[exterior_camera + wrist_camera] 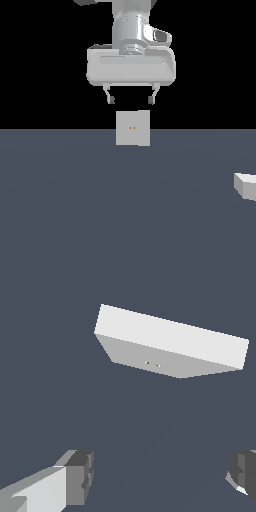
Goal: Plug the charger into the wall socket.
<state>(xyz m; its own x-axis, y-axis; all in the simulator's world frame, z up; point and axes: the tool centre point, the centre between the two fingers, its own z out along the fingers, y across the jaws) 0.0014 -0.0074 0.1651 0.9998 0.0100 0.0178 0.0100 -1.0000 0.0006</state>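
Note:
The wall socket (pixel 132 128) is an upright light grey square plate with two tiny orange-brown holes at its centre, standing on the dark floor at mid view. It also shows in the wrist view (pixel 170 343), seen from above. The charger (pixel 246 186) is a small off-white block lying on the floor at the exterior view's right edge, partly cut off. It is out of the wrist view. My gripper (pixel 131 98) hangs open and empty above the socket, apart from it. Its two fingers (pixel 80 476) stand wide apart with nothing between them.
The dark blue-grey floor (pixel 75 200) stretches across the lower half of the exterior view. The background above it is black. The arm's white hand body (pixel 131 65) fills the upper middle.

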